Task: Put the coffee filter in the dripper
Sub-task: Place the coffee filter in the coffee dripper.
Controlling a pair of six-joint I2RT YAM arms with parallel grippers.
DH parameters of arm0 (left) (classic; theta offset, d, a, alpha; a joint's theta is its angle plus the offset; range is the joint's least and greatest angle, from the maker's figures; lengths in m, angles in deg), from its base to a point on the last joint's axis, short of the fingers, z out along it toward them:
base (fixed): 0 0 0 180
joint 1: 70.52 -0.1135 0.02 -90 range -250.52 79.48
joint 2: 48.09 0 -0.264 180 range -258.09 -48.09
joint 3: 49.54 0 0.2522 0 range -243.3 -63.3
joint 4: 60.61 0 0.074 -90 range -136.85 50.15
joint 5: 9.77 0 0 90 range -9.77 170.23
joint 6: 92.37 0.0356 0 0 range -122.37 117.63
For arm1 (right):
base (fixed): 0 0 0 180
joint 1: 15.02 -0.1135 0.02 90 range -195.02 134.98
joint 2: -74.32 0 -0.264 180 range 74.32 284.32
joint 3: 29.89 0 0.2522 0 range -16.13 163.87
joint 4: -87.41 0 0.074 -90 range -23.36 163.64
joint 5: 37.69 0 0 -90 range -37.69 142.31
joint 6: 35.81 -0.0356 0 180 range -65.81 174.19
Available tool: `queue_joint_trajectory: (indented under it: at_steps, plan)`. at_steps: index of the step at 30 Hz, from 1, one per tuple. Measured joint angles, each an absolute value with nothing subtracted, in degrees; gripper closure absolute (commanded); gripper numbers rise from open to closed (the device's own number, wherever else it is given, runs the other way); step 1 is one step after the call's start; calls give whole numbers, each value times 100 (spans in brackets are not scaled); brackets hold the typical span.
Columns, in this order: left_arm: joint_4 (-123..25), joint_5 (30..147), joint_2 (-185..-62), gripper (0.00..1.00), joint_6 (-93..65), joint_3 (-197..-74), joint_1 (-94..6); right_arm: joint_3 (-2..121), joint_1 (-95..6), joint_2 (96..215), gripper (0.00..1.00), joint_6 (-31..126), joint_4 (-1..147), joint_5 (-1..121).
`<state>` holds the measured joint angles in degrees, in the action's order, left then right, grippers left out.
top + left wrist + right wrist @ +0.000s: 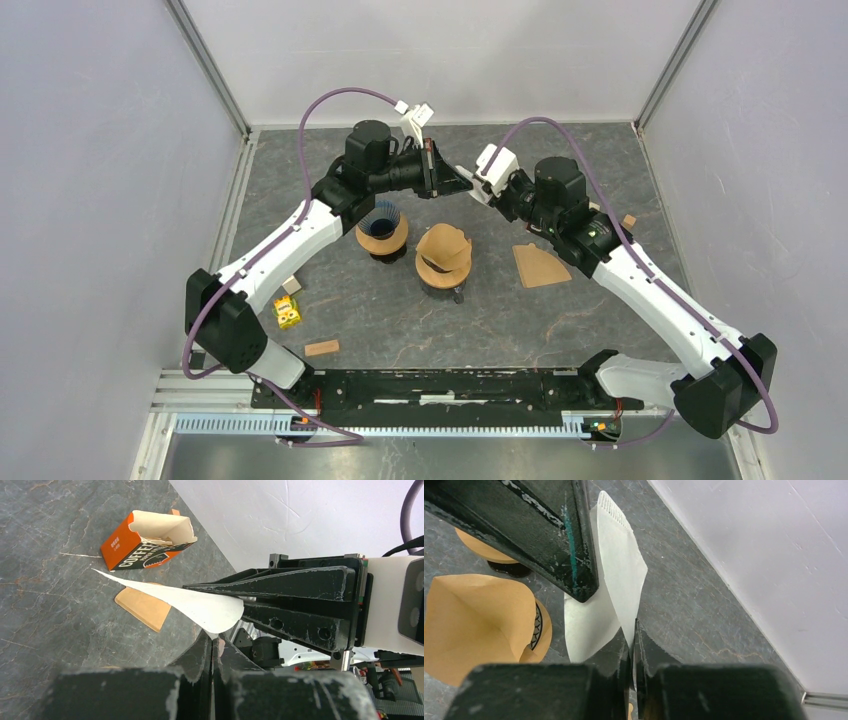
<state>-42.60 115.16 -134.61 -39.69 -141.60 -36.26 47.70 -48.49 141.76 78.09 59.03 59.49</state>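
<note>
A white paper coffee filter (200, 607) hangs in the air at the back of the table, and only my right gripper holds it. My left gripper (216, 639) is shut, its tips between the filter's layers at the rounded edge. My right gripper (630, 639) is shut on another edge of the same filter (621, 580). In the top view the two grippers meet tip to tip, left (460, 183) and right (478, 190). Two drippers stand below them. One (382, 232) has a dark ribbed inside. The other (443, 255) holds a brown filter (479, 615).
A flat brown filter (540, 265) lies on the table under the right arm. An open orange filter box (145, 540) lies on the right side of the table. A yellow box (287, 313) and a wooden block (321, 348) lie at the front left.
</note>
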Motion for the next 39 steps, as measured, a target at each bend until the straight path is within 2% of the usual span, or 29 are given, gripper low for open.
queue_joint_trajectory:
  at_steps: [2,8,12,24,29,32,39]
  plan:
    - [-4225,11471,-13461,96,-3943,-14160,-3626,4770,-4849,14176,99,7792,5903,5866]
    - [-3915,11138,-13461,65,-3733,-14189,-3626,4770,-4849,14176,100,7649,5908,5643]
    - [-3736,10915,-13478,52,-3666,-14333,-3626,4770,-4873,14179,100,7459,5962,5492]
    - [-3657,10699,-14014,40,-3690,-14722,-3560,4757,-4952,14528,100,6775,6128,5221]
    - [-3626,10671,-14064,39,-3773,-14722,-3519,4757,-4952,14530,100,6600,6233,5077]
    - [-3637,10666,-14073,42,-3847,-14724,-3493,4757,-4952,14533,100,6539,6286,5029]
    - [-3611,10598,-14210,58,-3943,-14796,-3431,4746,-4961,14539,100,6465,6295,4952]
